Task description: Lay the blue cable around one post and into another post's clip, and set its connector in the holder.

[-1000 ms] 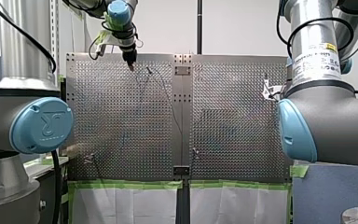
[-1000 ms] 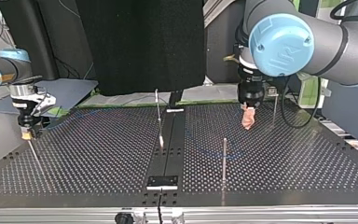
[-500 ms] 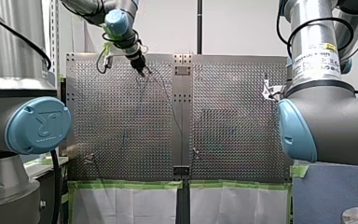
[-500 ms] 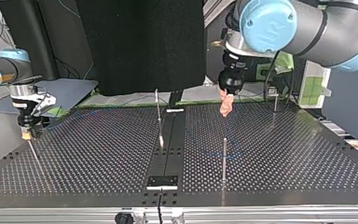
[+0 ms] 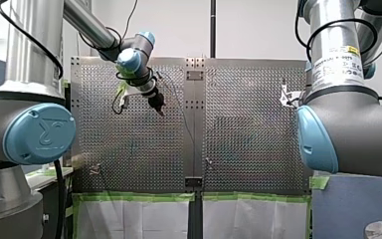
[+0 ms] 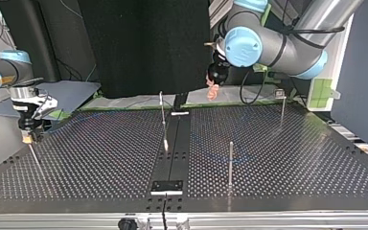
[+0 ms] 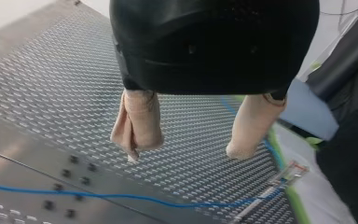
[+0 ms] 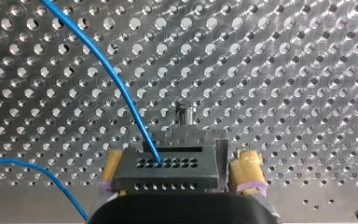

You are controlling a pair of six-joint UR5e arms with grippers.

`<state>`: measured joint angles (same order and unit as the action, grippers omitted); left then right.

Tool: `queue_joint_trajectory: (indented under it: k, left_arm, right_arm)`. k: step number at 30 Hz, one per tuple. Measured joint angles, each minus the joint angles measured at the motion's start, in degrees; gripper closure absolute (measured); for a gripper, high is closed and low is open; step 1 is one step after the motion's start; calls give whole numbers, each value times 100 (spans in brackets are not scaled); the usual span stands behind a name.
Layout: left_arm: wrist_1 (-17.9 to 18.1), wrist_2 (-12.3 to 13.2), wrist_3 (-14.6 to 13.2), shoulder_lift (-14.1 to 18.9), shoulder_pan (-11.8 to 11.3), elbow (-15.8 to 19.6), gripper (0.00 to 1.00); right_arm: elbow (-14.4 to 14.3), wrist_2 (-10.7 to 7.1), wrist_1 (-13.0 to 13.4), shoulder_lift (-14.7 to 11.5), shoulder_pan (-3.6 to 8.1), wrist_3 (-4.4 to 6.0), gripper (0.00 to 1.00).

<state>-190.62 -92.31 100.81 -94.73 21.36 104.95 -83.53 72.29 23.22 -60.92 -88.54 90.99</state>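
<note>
Gaping over blue cable (image 7: 121,197), left hand (image 7: 185,154) — right hand (image 8: 179,161) clamps block (image 8: 168,177).

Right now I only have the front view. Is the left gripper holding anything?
Observer: No. The left wrist view shows the left gripper open, with nothing between its beige pads.
Operator: Where's the clip?
Observer: The clear clip sits on top of a post, below and beside that gripper, with the blue cable running past it.
Operator: Is the gripper touching the table?
Observer: No. In the top view it hangs in the air above the table's far side.
</note>
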Motion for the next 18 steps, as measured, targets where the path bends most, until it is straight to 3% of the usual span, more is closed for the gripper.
queue_joint_trajectory:
  k: [6,18]
  left_arm:
    - [325,-13,22,-213,-8,326,0]
    - [1018,-89,136,-239,-46,1019,0]
  right_arm:
    - [0,0,0,0,0,0,0]
    - [0,0,0,0,0,0,0]
